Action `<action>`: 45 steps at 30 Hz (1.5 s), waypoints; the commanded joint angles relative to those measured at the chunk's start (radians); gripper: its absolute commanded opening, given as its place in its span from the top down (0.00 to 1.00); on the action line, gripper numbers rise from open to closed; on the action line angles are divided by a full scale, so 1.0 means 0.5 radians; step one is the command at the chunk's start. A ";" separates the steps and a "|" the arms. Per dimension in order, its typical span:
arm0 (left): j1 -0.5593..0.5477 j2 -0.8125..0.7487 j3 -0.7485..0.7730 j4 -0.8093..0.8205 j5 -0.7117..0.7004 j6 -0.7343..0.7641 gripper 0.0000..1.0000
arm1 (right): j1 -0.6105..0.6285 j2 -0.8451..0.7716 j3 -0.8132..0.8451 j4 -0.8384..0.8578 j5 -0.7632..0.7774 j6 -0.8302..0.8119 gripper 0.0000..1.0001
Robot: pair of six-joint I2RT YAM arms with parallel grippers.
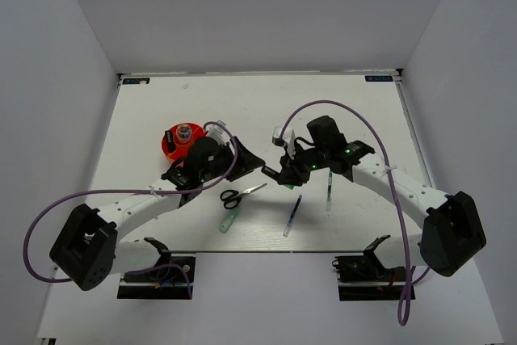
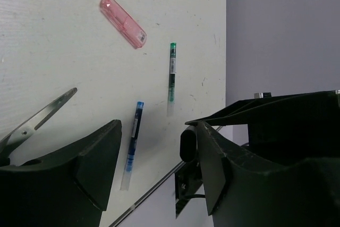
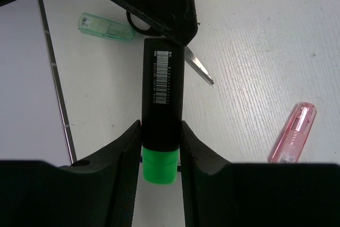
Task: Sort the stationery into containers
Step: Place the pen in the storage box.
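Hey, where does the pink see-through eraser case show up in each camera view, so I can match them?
Top external: not visible.
Left wrist: pink translucent eraser case, upper left.
Right wrist: lower right, right of the black marker with green cap held in the right claw.
Shared landmark: black-handled steel scissors, centre from above, blade at left edge in left wrist, blade upper centre in right wrist.
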 commanded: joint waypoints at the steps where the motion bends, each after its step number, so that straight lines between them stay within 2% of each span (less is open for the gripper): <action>1: -0.033 0.006 0.007 0.130 0.022 -0.069 0.31 | -0.005 -0.045 -0.007 0.085 -0.033 0.016 1.00; 8: -0.064 0.024 0.004 0.183 0.016 -0.118 0.31 | -0.002 -0.030 -0.013 0.103 -0.033 0.013 1.00; 21: -0.134 0.076 -0.048 0.278 0.007 -0.223 0.41 | -0.002 0.019 -0.019 0.140 0.004 0.010 1.00; 37: -0.190 0.138 0.038 0.266 0.003 -0.238 0.67 | -0.002 0.065 -0.029 0.149 0.035 -0.008 1.00; 44: -0.199 0.135 0.059 0.253 0.007 -0.232 0.89 | -0.005 0.068 -0.023 0.140 0.032 -0.011 1.00; 45: -0.202 0.135 0.065 0.241 0.000 -0.229 0.92 | -0.002 0.068 -0.026 0.143 0.029 -0.014 0.95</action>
